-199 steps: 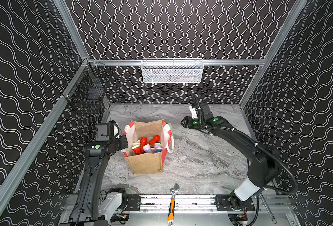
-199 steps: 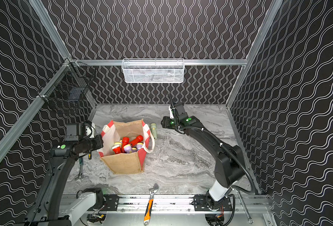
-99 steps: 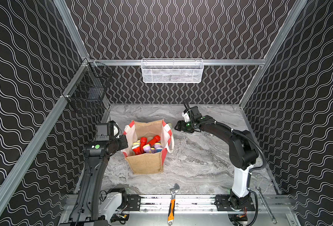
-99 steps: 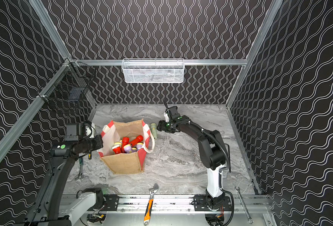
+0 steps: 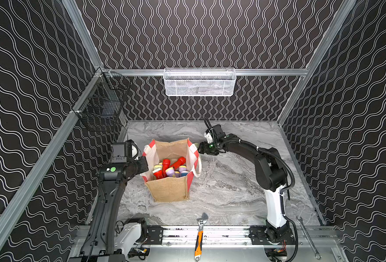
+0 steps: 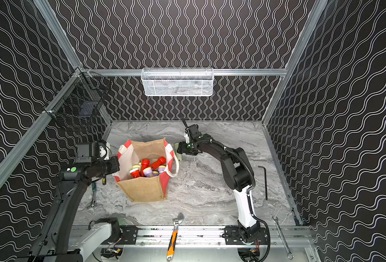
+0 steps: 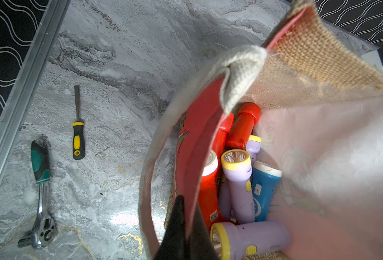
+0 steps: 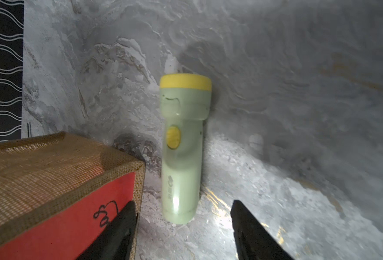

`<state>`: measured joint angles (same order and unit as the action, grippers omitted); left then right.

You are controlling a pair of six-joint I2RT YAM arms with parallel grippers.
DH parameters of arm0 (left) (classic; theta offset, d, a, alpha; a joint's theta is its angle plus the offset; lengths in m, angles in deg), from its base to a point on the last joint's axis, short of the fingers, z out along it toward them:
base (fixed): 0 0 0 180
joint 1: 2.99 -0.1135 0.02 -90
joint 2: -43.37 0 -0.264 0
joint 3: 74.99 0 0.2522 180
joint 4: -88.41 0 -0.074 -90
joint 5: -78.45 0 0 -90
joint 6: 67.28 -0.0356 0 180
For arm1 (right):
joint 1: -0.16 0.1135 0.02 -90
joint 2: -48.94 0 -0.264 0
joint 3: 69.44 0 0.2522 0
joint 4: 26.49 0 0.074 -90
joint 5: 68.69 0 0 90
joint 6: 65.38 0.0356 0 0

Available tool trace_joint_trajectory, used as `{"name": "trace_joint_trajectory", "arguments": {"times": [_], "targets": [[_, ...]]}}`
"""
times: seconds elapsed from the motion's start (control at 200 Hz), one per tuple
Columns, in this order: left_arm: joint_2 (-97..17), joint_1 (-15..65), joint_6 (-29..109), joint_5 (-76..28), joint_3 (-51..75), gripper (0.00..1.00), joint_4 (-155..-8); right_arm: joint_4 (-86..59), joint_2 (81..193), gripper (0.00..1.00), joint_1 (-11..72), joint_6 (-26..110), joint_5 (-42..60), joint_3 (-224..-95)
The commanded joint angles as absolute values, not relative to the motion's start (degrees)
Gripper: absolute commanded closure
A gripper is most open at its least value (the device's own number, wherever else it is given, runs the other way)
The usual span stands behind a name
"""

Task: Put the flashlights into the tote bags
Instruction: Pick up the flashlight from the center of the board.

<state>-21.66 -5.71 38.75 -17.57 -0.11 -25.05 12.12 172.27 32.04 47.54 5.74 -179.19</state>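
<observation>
The left tool (image 7: 186,216) is clamped on the side rim of the bag (image 7: 310,56), with flashlights (image 7: 238,180) inside. The right tool (image 8: 182,203), spread apart, sits at the tail of a green flashlight (image 8: 182,135) lying on the bench (image 8: 298,157) beside the bag.

This was a robot lab cell: wavy-patterned walls (image 5: 210,34) in an aluminium frame (image 5: 267,72) boxed in a marble-look surface (image 5: 233,199), a left arm (image 5: 108,204) and a right arm (image 5: 269,174) stood bolted to a front rail (image 5: 223,233), and a white basket (image 5: 199,82) and a black basket (image 5: 101,111) hung from the frame.
</observation>
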Motion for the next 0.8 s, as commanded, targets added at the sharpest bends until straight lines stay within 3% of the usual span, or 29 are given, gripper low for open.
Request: {"name": "trace_joint_trajectory", "arguments": {"times": [0.0,0.796], "targets": [[-21.6,-5.8,37.1,-17.0,0.1,0.97,-27.2,14.9,174.1,0.32,32.7,46.4,7.6,-181.4],[-20.3,-5.8,37.0,-17.3,-0.4,0.97,-27.3,24.6,185.8,0.36,36.5,44.3,17.0,-195.6]]}}
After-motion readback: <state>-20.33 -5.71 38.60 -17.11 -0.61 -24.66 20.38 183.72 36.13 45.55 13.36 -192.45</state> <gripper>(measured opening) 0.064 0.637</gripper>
